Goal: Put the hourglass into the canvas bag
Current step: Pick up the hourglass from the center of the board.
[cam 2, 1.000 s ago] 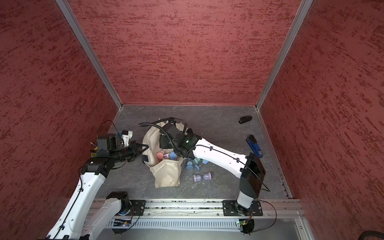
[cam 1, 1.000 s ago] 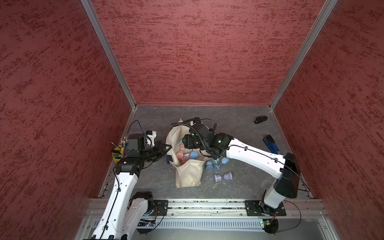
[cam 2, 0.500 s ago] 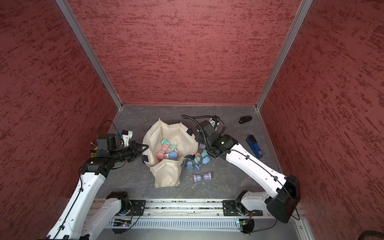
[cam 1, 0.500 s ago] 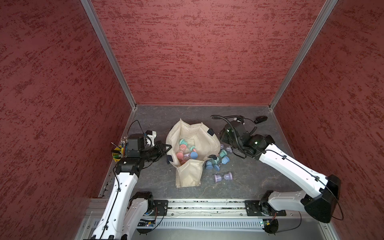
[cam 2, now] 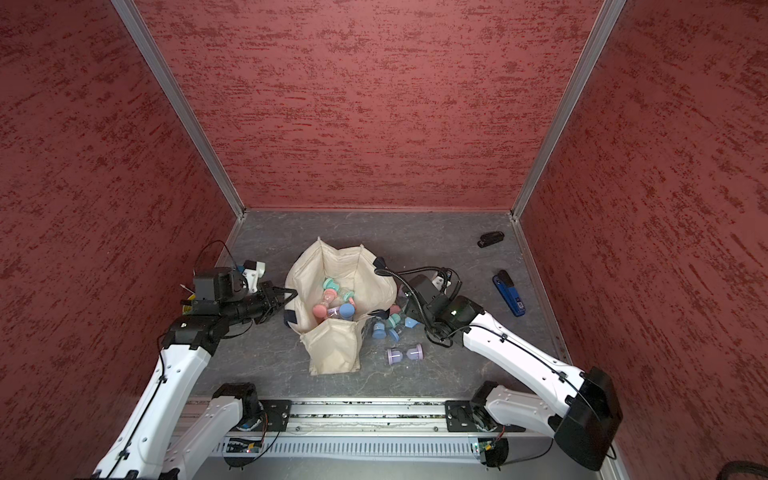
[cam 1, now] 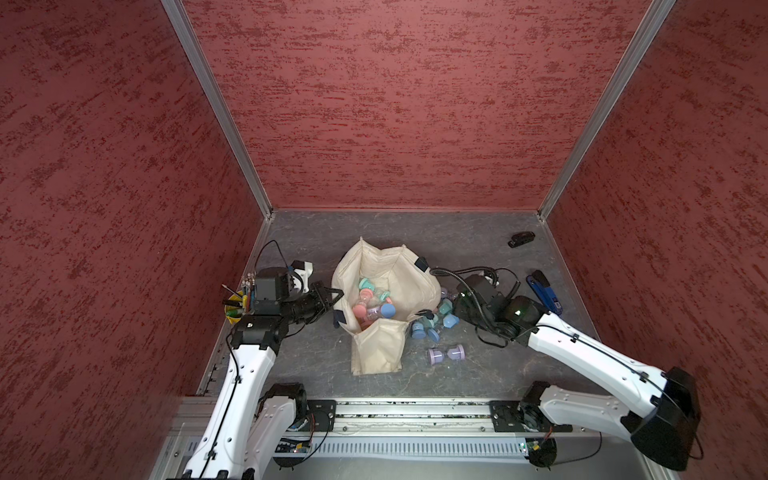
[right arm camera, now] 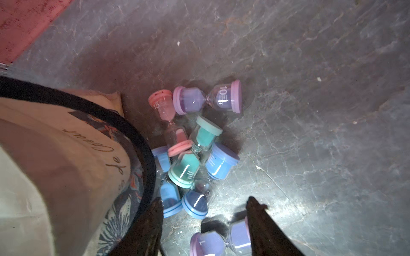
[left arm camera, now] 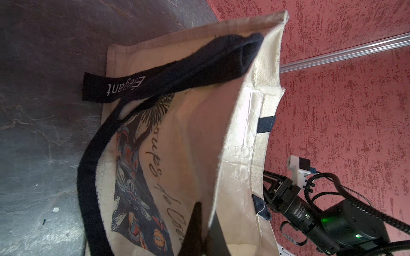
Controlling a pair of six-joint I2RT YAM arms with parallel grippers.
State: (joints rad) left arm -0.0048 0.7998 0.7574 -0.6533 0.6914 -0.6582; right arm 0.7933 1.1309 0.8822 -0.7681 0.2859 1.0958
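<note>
The cream canvas bag point(cam 1: 386, 266) point(cam 2: 340, 266) stands open mid-floor with several hourglasses point(cam 1: 372, 305) inside. My left gripper point(cam 1: 332, 297) point(left arm camera: 206, 212) is shut on the bag's left rim point(left arm camera: 224, 168), pinching the cloth. To the bag's right lies a pile of hourglasses point(cam 1: 436, 320) point(right arm camera: 188, 170): pink, teal, blue and purple. My right gripper point(cam 1: 455, 305) point(right arm camera: 204, 199) hangs open just over that pile, holding nothing. A purple hourglass point(right arm camera: 221, 242) lies on the floor between its fingers, and in both top views it lies alone nearer the front.
A blue tool point(cam 1: 544, 291) and a small black object point(cam 1: 520, 239) lie at the right by the wall. A yellow cup of pens point(cam 1: 235, 309) stands behind my left wrist. Red walls close three sides and a rail point(cam 1: 415, 409) runs along the front.
My right arm has drawn back from over the bag's mouth and now sits to its right, over the loose hourglasses. The left gripper has kept its hold on the rim.
</note>
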